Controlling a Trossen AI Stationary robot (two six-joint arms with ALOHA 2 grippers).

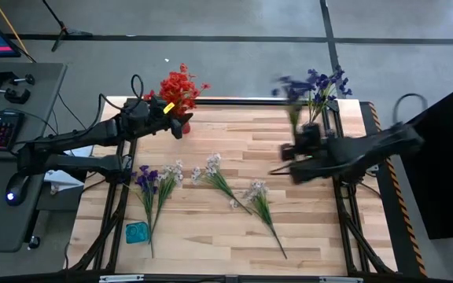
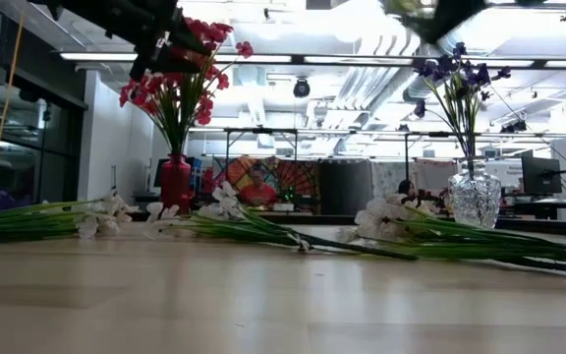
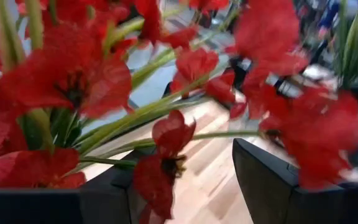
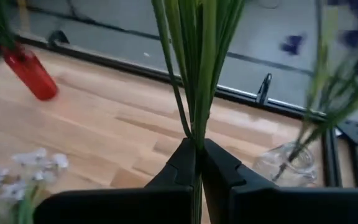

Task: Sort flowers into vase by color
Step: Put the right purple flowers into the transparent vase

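Left claw (image 1: 181, 126) is seen first, up at the far left corner of the surface (image 1: 234, 236), its fingers parted and nothing gripped between them, nosed in among the red flowers (image 1: 181, 88) that are stood in the red vase (image 2: 175, 183). That bunch looks to be sorted already, and the claw is judged to sit there only because a red sprig was meant for that vase.

Across the middle of the surface, the unsorted flowers are laid flat: a purple-and-white sprig (image 1: 145, 189) toward the near left, with a small teal object (image 1: 137, 232) beside its stem; then a white sprig (image 1: 217, 179) near the centre; then another white sprig (image 1: 259, 203) to its right, stems angled toward the near edge. They are left lying loose, presumably so each can be picked singly.

Over on the right, the right claw (image 4: 197, 163) is clamped tight on a bundle of thin green stems (image 4: 194, 68), held upright above the surface. The blossoms cannot be made out with certainty, though a blurred purple cluster (image 1: 289, 89) is seen beside the purple flowers (image 1: 325, 82) already in the glass vase (image 4: 288, 165) at the far right corner. The sprig is judged to be bound for that vase, colour to colour.
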